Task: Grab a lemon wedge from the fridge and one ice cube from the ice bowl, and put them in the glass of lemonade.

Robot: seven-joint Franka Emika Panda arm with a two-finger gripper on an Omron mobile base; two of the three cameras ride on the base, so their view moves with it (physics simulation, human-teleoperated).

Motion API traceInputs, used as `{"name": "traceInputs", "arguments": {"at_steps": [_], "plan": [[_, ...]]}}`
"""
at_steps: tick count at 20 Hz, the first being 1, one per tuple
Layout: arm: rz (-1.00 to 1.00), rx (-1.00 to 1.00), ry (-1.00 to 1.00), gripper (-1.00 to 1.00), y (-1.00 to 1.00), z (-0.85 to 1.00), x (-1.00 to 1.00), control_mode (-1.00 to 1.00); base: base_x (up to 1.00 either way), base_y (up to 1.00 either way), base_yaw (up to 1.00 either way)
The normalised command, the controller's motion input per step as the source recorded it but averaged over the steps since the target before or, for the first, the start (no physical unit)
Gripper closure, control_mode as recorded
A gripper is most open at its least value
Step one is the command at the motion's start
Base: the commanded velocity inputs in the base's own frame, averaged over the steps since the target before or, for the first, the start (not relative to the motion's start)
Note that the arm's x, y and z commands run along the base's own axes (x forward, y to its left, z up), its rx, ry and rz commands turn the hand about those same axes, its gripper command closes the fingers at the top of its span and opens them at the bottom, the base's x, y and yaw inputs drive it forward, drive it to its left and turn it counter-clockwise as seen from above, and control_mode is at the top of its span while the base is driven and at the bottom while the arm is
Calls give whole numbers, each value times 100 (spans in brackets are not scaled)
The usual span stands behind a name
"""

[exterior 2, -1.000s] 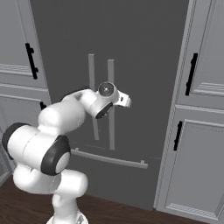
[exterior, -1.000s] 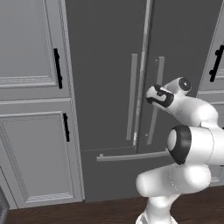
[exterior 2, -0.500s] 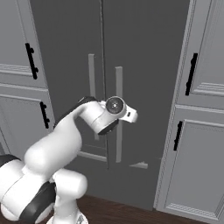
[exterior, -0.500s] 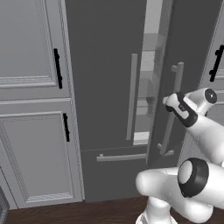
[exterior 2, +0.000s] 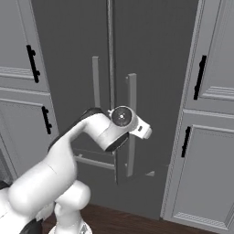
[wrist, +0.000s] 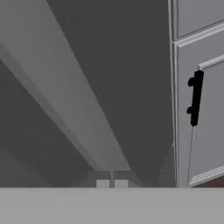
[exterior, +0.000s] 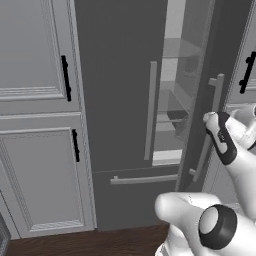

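Standing along the left, light grey panelled cabinets (exterior: 37,125) with short black handles (exterior: 65,78), upper door over lower door. Next right, the fridge (exterior: 120,100): dark grey, left door closed, its long grey bar handle (exterior: 149,110) upright. Below it the bottom drawer with a horizontal bar (exterior: 142,178).

Right fridge door (exterior: 207,90) swung partway out toward the robot. Through the gap, pale shelves (exterior: 172,107) stacked one above another; a dark shape sits on a middle shelf, too dim to name. No telling from here which shelf carries the lemon wedge.

The open door's bar handle (exterior: 211,125) runs down just beside the gripper (exterior: 212,119). Fingertips (wrist: 103,184) a little apart, a narrow gap between them, in the hand view; they sit close against the grey bar, which slants up and left from them. Whether they touch it, cannot tell.

Far right, more panelled cabinets (exterior 2: 205,137) with black handles (exterior 2: 199,77).
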Motion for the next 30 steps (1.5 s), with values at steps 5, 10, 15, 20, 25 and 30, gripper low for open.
{"name": "traceInputs", "arguments": {"at_steps": [5, 10, 15, 20, 25, 30], "plan": [[-13, 4, 0, 100, -41, 11, -64, -100, 0, 0, 0], [-5, 1, 0, 100, -11, 43, -70, -100, 0, 0, 0], [0, -2, 1, 100, 34, 100, -76, -100, 0, 0, 0], [6, -17, 15, 100, 92, 63, -12, -100, 0, 0, 0], [8, -37, 29, 100, 100, 21, 45, -100, 0, 0, 0], [7, -40, 34, 100, 93, -19, 88, -100, 0, 0, 0]]}}
